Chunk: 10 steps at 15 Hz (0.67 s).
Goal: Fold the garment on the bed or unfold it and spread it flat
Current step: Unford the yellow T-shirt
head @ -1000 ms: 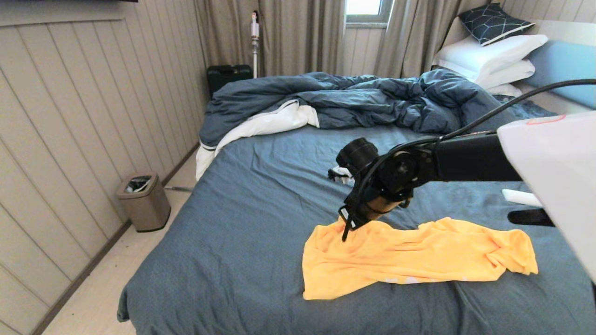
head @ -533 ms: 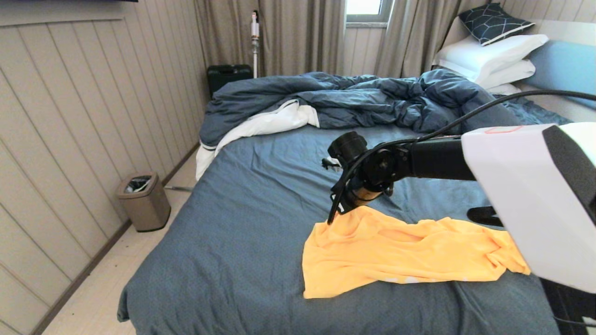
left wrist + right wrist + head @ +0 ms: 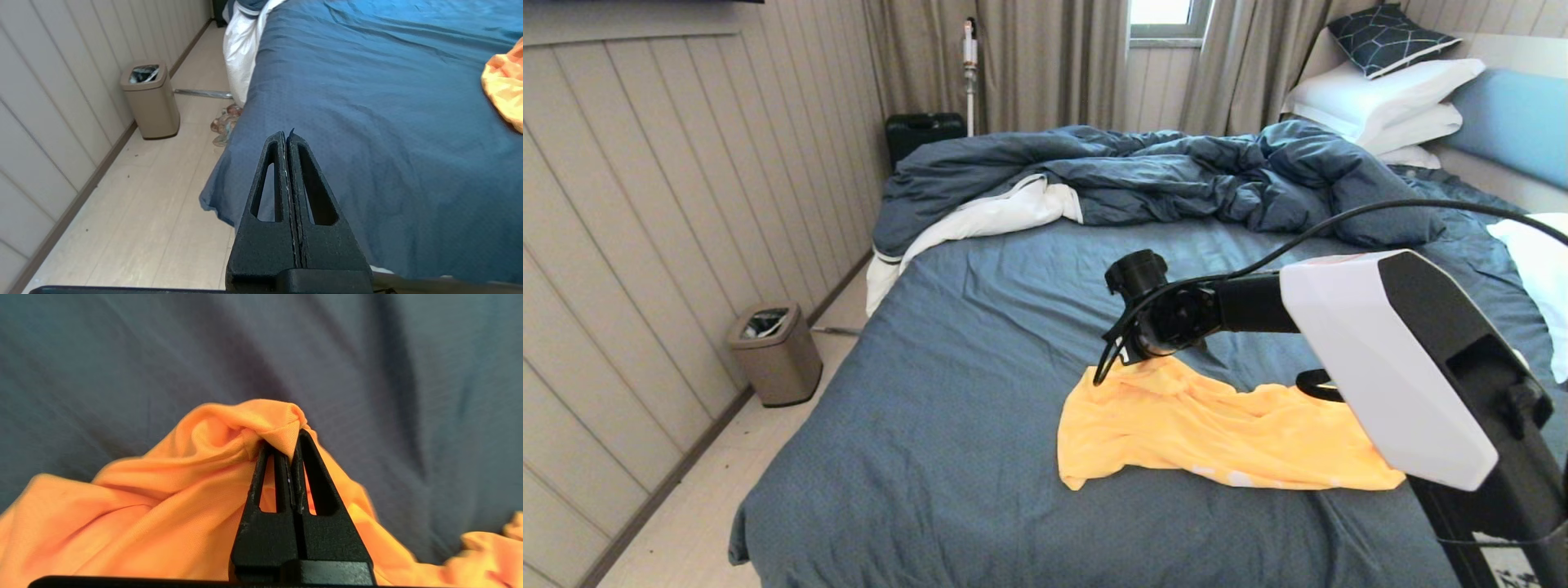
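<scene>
Garment (image 3: 1217, 429) crumpled and unspread on bed (image 3: 947, 425), corner pinched in right gripper (image 3: 292, 447) and low at sheet; left gripper (image 3: 286, 136) closed, empty, parked beside bed edge; flattening barely begun.

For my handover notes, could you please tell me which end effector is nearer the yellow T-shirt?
Right. The right end effector is shut on the T-shirt; the left end effector is shut near the bed's corner, apart from it.
</scene>
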{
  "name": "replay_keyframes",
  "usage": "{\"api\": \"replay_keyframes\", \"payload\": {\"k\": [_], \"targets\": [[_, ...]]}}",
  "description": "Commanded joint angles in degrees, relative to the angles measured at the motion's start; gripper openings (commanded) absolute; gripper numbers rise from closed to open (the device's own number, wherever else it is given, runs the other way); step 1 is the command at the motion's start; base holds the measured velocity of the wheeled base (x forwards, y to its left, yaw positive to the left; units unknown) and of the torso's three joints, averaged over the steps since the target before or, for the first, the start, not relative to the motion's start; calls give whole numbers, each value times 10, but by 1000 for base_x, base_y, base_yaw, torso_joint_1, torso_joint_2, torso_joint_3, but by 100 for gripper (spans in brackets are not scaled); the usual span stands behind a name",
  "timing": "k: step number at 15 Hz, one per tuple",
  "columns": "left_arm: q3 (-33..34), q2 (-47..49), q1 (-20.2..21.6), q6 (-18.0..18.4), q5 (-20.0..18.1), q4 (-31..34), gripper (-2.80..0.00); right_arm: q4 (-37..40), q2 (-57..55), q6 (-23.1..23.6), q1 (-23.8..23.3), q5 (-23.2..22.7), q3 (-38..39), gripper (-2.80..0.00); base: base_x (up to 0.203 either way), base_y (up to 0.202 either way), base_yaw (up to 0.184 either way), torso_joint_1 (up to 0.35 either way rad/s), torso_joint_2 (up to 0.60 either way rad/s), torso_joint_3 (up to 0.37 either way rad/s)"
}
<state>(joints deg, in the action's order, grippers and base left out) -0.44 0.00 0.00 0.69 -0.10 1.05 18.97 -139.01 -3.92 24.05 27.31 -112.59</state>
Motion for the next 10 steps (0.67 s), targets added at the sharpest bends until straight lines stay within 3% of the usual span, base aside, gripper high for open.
{"api": "replay_keyframes", "payload": {"k": [1, 2, 10], "targets": [[0, 0, 0, 0, -1, 0, -280, -5, -17, -2, 1, 2, 0, -280, 0, 0, 0, 0, 0, 0], [0, 0, 0, 0, 0, 0, -280, -16, -20, -2, 1, 2, 0, 0, 0, 0, 0, 0, 0, 0], [0, 0, 0, 0, 0, 0, -280, -19, 36, -7, -1, -6, 0, 0, 0, 0, 0, 0, 0, 0]]}}
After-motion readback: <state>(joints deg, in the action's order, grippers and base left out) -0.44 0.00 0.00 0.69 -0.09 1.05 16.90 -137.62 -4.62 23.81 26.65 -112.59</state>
